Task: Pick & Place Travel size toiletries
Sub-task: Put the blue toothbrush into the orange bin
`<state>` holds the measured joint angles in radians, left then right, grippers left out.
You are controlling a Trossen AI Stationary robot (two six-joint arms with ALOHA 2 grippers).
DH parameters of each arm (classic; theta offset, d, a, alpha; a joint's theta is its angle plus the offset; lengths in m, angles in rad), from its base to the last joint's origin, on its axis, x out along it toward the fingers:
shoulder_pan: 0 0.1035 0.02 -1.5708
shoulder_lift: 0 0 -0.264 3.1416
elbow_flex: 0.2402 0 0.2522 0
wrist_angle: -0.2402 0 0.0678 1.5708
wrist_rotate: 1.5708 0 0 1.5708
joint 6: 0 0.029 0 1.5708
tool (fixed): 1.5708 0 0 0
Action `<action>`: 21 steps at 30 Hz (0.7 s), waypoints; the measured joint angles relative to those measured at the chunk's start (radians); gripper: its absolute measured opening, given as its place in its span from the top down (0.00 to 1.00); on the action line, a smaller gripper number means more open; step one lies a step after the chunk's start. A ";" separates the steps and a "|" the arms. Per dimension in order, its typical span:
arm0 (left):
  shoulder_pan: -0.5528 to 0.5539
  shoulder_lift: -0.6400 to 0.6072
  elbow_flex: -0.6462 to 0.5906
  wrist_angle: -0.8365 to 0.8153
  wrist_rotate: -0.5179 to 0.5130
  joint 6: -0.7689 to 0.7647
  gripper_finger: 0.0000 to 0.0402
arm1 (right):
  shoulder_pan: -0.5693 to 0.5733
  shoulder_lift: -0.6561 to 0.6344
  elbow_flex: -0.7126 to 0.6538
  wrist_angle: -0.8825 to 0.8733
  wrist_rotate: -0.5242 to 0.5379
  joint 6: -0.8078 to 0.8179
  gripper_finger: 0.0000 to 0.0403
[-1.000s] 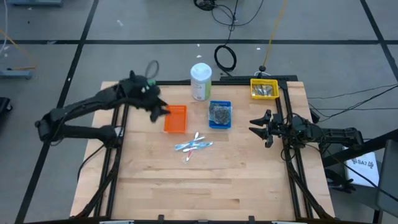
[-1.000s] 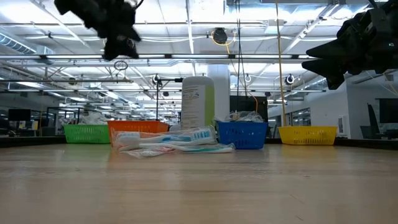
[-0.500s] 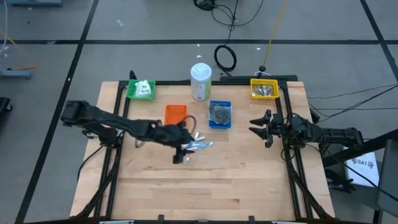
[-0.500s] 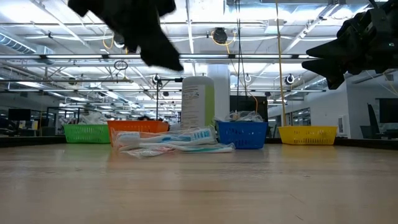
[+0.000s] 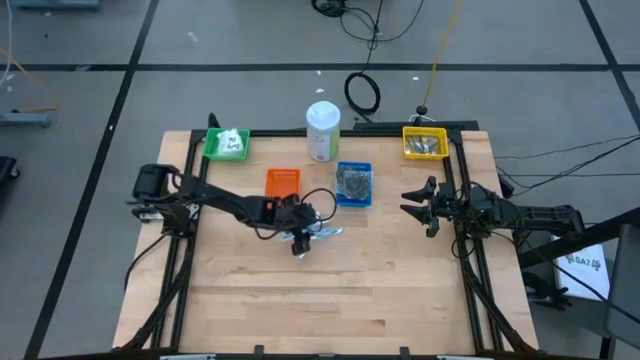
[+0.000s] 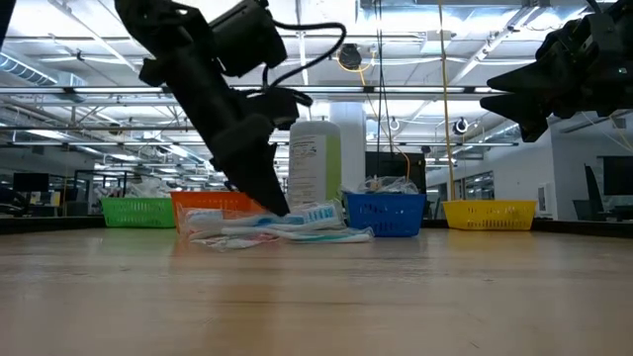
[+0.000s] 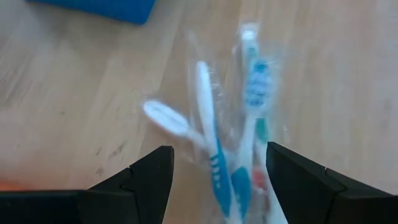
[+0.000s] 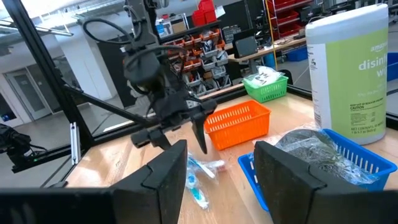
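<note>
Two or three clear plastic sachets with toothbrushes inside (image 5: 322, 233) lie crossed on the wooden table's middle (image 6: 297, 225). My left gripper (image 5: 300, 241) slants down over them, open. In the left wrist view its fingers (image 7: 149, 177) stand on either side of the sachets (image 7: 214, 140); whether the tips touch them I cannot tell. Dark grey puffs lie in the blue tray (image 5: 353, 184), a white wad in the green tray (image 5: 227, 145), and silvery items in the yellow tray (image 5: 424, 143). My right gripper (image 5: 412, 210) waits level and open at the table's right edge.
An orange tray (image 5: 283, 183) sits just beyond the left gripper on the far side. A tall white bottle with a green label (image 5: 323, 131) stands at the far edge. Black frame rails run along the table's left and right sides. The near half of the table is bare wood.
My left gripper has swung from over the far-left trays toward the table's middle and come down over the sachets, rolling as it went; its fingers have stayed open. The sachets have not moved.
</note>
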<state>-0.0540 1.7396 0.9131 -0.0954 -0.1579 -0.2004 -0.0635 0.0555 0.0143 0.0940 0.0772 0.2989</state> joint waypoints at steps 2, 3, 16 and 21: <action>0.008 0.010 0.000 0.000 0.000 -0.010 0.37 | 0.000 0.000 0.000 0.000 0.000 0.000 0.56; 0.011 0.011 0.000 -0.007 0.002 -0.012 0.37 | 0.000 0.000 0.000 0.000 0.000 0.000 0.56; 0.012 0.010 0.000 -0.023 0.062 -0.030 0.65 | 0.000 0.000 0.000 0.000 0.000 0.000 0.56; 0.012 0.010 0.000 -0.022 0.062 -0.038 0.82 | 0.000 0.000 0.000 0.000 0.000 0.000 0.57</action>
<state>-0.0422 1.7496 0.9134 -0.1177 -0.0959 -0.2386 -0.0635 0.0555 0.0143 0.0940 0.0772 0.2989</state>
